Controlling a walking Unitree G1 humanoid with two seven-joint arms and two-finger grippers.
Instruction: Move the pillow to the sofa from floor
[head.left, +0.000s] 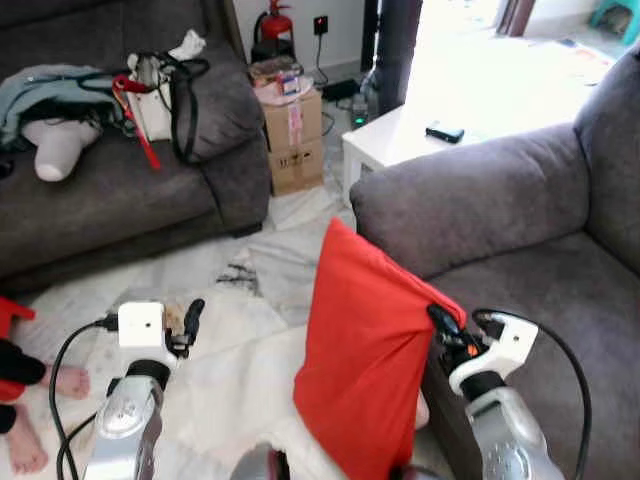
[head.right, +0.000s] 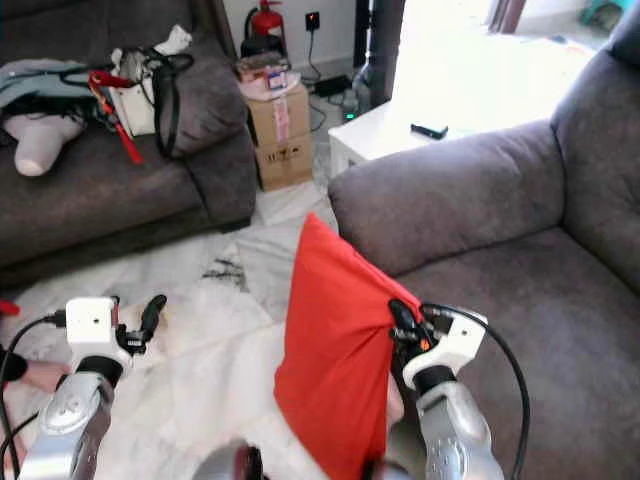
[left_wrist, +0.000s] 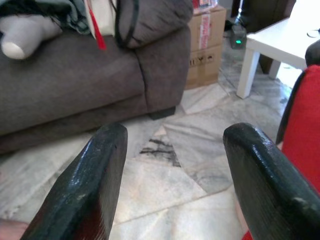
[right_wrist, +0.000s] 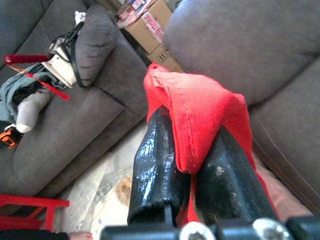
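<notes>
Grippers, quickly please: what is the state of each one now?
Left gripper: open, holding nothing, above the floor.
Right gripper: closed on an edge of the red pillow, beside the sofa.

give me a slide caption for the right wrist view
Right gripper pinching a corner of the red fabric pillow between its two black fingers, lifted beside the grey upholstered sofa.

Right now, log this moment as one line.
right claw: shut on red pillow, lifted beside sofa | left claw: open, idle
</notes>
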